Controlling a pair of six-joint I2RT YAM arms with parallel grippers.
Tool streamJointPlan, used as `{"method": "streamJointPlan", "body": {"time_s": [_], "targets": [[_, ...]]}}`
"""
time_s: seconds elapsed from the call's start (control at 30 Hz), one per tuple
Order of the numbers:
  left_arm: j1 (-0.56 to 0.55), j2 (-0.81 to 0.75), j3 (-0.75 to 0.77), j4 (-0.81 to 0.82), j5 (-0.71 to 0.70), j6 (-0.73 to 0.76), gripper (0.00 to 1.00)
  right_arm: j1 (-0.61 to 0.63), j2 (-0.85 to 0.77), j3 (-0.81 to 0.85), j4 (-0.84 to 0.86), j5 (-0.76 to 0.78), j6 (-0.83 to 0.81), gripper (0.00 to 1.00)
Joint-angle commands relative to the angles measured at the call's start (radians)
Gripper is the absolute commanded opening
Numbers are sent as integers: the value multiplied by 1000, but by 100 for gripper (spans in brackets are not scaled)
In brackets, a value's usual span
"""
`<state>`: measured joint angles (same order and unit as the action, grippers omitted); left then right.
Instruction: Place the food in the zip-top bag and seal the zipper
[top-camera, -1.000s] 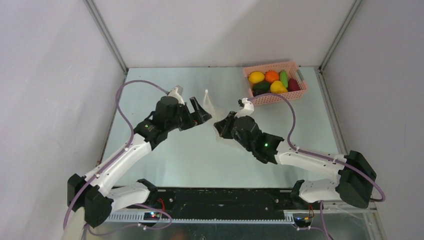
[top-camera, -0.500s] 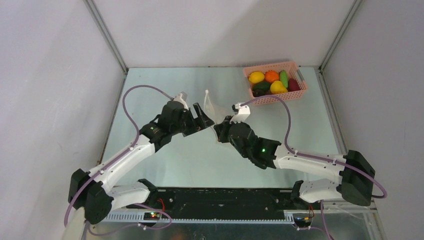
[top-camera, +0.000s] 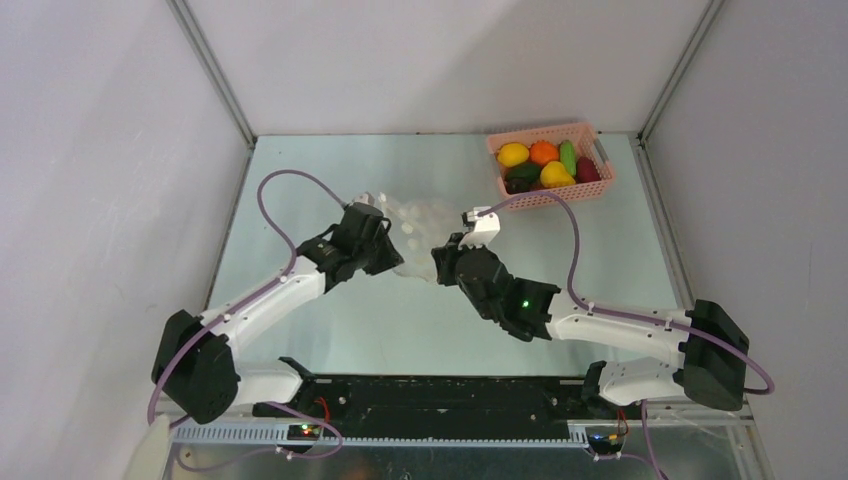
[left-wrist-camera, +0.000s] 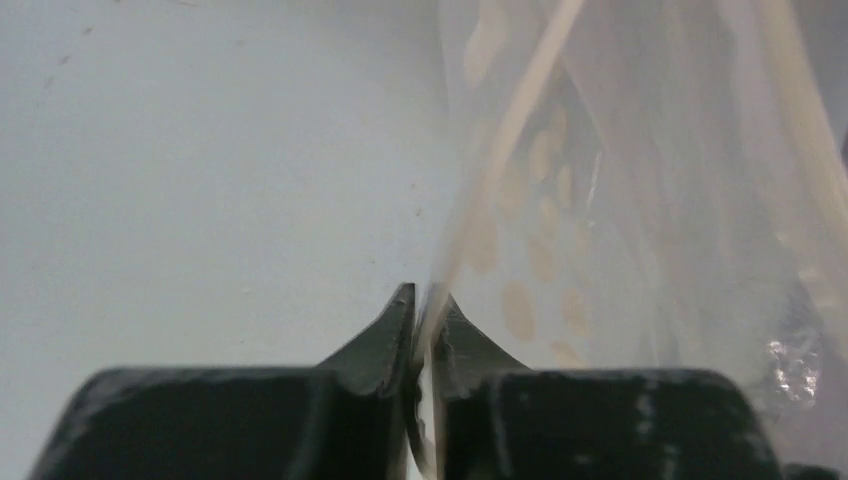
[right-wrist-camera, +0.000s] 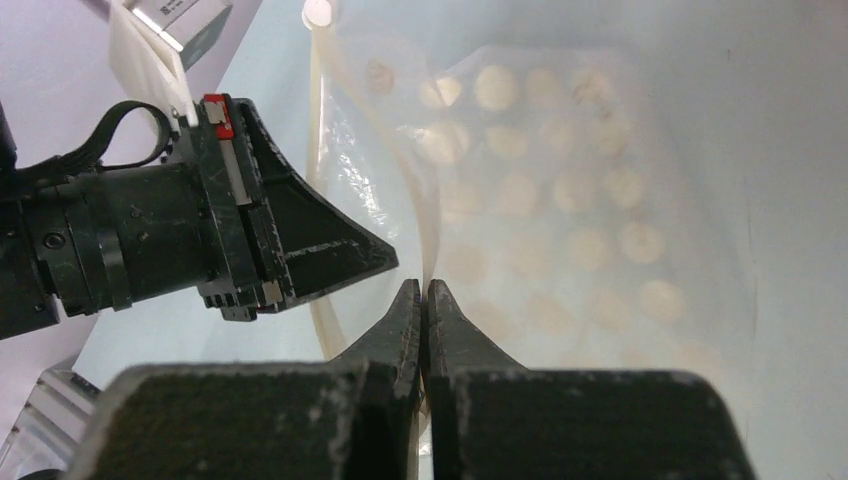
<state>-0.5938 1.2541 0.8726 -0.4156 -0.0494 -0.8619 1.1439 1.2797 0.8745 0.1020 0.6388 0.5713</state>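
The clear dotted zip-top bag hangs stretched between my two grippers at mid-table. My left gripper is shut on one edge of the bag, with film pinched between its tips. The pale zipper runs up and away from those tips. My right gripper is shut on the opposite edge of the bag, facing the left gripper. The food, yellow, orange, green and dark red pieces, lies in the pink basket at the back right.
Grey walls close in the table on the left, the back and the right. The right arm's purple cable loops past the near side of the basket. Both arm bases sit on the black rail at the near edge.
My left gripper has swung in to the bag's edge and shut on it. The bag, which stood up in a narrow peak, now spreads out between the two grippers. The right gripper stayed shut.
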Motion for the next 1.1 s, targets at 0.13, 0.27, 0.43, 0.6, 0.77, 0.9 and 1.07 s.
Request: {"method": "streamJointPlan", "body": {"time_s": [0.13, 0.27, 0.43, 0.6, 0.77, 0.9, 1.07], "targets": [[4, -49, 168, -176, -288, 95, 0, -12, -30, 47, -72, 107, 47, 2], [3, -121, 242, -199, -312, 232, 0, -61, -20, 47, -94, -4, 61, 15], [-28, -145, 321, -277, -245, 380, 0, -98, 8, 60, 93, -233, -130, 45], [-68, -112, 378, -310, -229, 403, 0, -109, 93, 184, 96, -304, -235, 69], [-113, -98, 392, -307, -210, 423, 0, -129, 157, 256, 93, -263, -230, 76], [-131, -96, 396, -316, -209, 434, 0, -175, 202, 285, 54, -314, -179, 65], [-132, -100, 408, -365, -293, 431, 0, -211, 209, 287, -70, -209, -147, 13]]}}
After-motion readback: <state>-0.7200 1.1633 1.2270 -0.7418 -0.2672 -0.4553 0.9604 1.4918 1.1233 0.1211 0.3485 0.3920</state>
